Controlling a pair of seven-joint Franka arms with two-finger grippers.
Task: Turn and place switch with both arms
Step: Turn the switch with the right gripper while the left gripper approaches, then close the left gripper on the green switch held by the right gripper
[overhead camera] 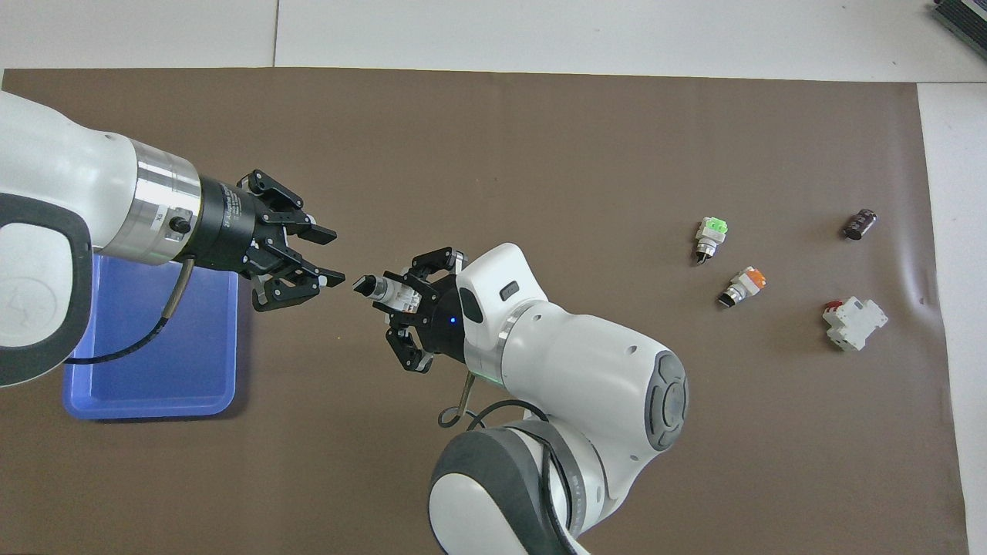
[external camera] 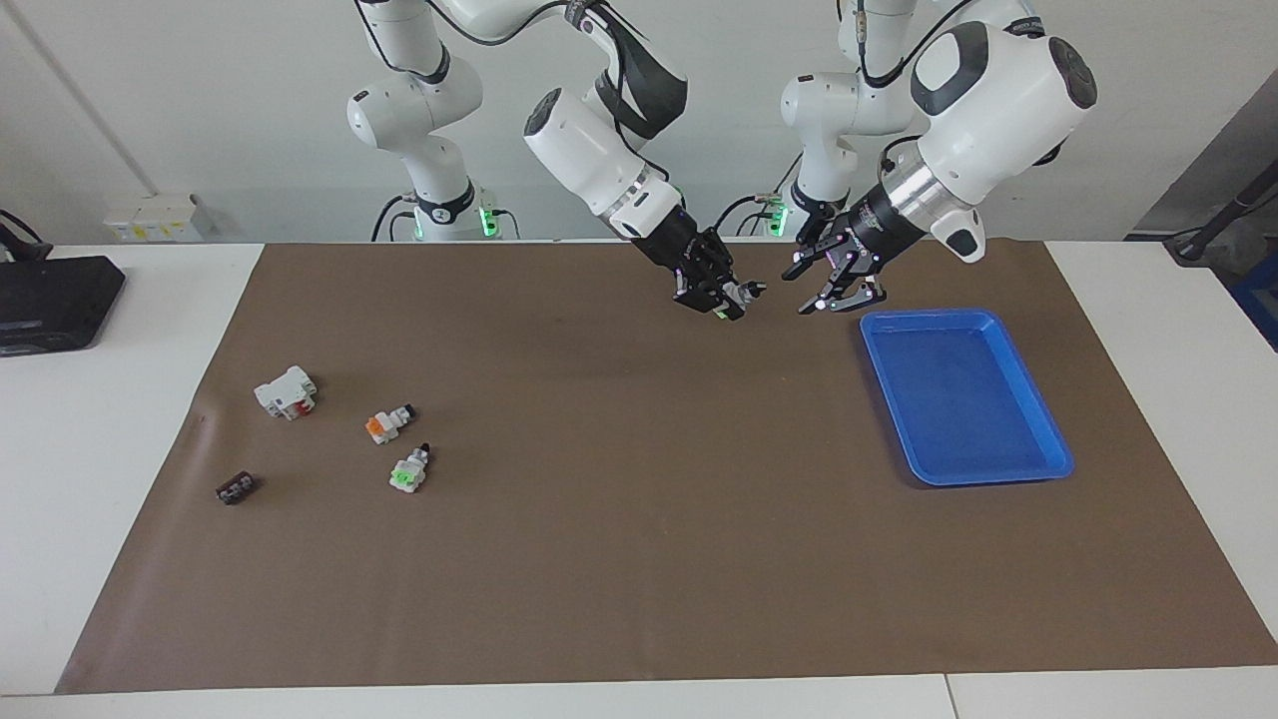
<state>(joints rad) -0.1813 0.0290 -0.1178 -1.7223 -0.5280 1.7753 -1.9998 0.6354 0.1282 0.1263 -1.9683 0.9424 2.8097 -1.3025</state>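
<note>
The switch [external camera: 740, 292] is white with a black knob at its free end and a green end inside the grip. It hangs in the air over the brown mat, level, and my right gripper [external camera: 723, 297] is shut on it. The knob [overhead camera: 362, 284] points toward the left arm's end of the table. My left gripper [external camera: 811, 292] is open and faces that knob from a short gap, touching nothing. In the overhead view the switch [overhead camera: 379, 289] sticks out of the right gripper [overhead camera: 401, 297], and the left gripper [overhead camera: 335, 257] has one fingertip about on the knob's line and the other higher in the picture.
A blue tray [external camera: 1038, 399] [overhead camera: 146, 402] lies on the mat under the left arm. At the right arm's end lie a second green-marked switch [external camera: 409, 471], an orange-marked switch [external camera: 387, 423], a white block with red [external camera: 286, 391] and a small dark part [external camera: 236, 488].
</note>
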